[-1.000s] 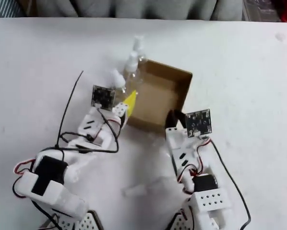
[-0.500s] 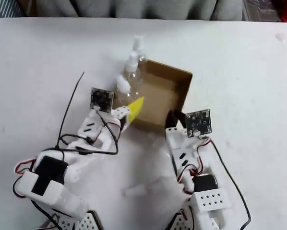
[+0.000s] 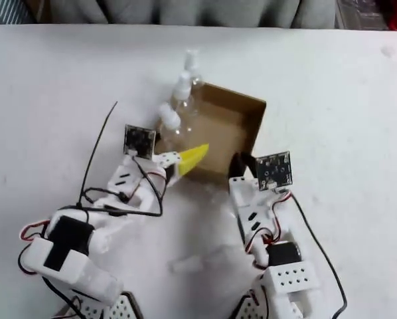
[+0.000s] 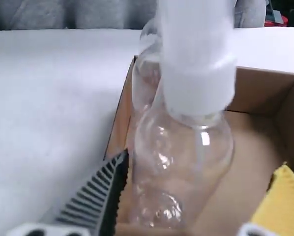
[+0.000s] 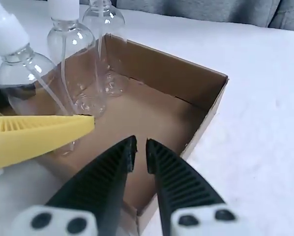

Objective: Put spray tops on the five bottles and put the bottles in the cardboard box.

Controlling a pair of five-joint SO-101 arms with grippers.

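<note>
Swinging its yellow jaw aside, the left gripper (image 4: 203,164) has opened wide around the clear plastic bottle (image 3: 168,119), now standing at the cardboard box's (image 3: 258,123) near-left corner. Three round, glossy bottles with white spray tops (image 4: 196,54) line its left wall — two likely remain. The right gripper (image 5: 137,147) hangs over the near edge, ribbed black jaws almost closed, empty

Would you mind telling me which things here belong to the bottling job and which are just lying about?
Job: cardboard box, three spray-topped bottles standing in it, left gripper, right gripper.
Lying about: grey fabric beyond the table, faint pale item between the arm bases.
</note>
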